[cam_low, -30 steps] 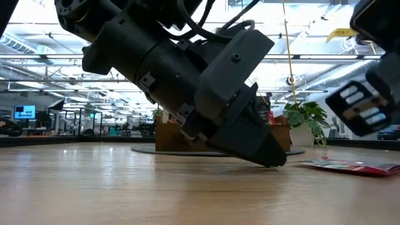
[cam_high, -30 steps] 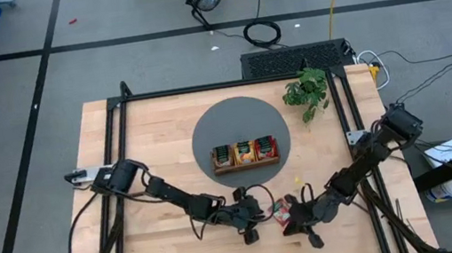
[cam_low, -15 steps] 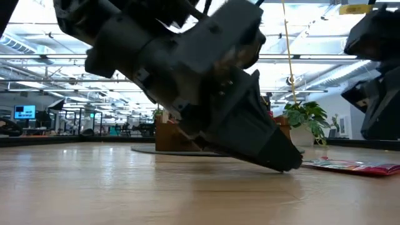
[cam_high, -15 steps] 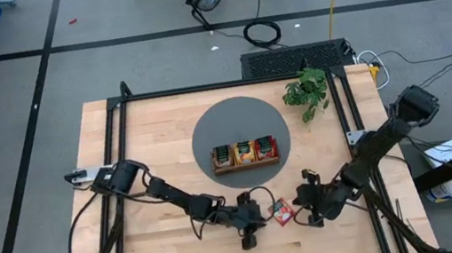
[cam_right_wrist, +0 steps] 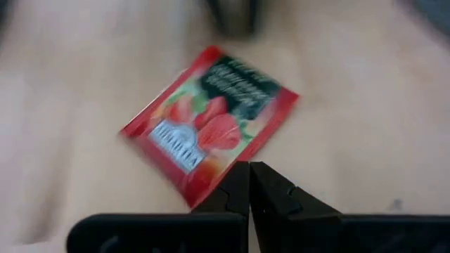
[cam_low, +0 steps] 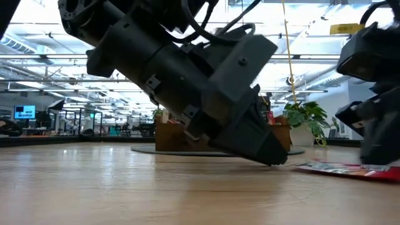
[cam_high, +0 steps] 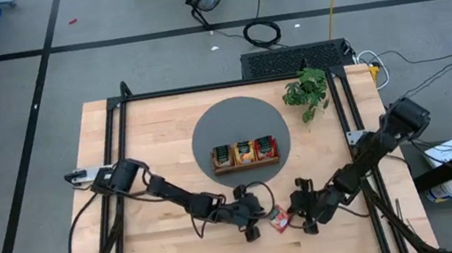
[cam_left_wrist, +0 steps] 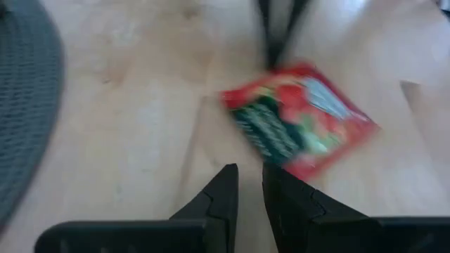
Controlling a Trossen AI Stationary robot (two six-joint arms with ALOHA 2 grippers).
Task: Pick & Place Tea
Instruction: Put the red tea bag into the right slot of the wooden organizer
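Red tea sachet [cam_high: 279,220] lies flat on the wooden desk [cam_high: 154,128], near the front edge, in front of the round grey mat [cam_high: 239,133] and apart from it. Left gripper [cam_high: 258,219] sits just beside the sachet on one side, right gripper [cam_high: 303,220] just beside it on the other; little free room between them, while bare wood spreads wide toward the left side of the desk. Left jaws nearly closed w/ a thin gap, holding nothing; right jaws closed together, tips at the sachet's edge, no grip visible. Sachet's long axis runs diagonal to the desk edges; in the right wrist view [cam_right_wrist: 211,123] the dark green label end points away from the right jaws. On the mat, a wooden tray [cam_high: 245,153] holds more sachets in 3 compartments. Small potted plant [cam_high: 307,91] stands beside the mat at the back right. Beyond the desk: grey floor, cables, a hall w/ ceiling lights in low view.
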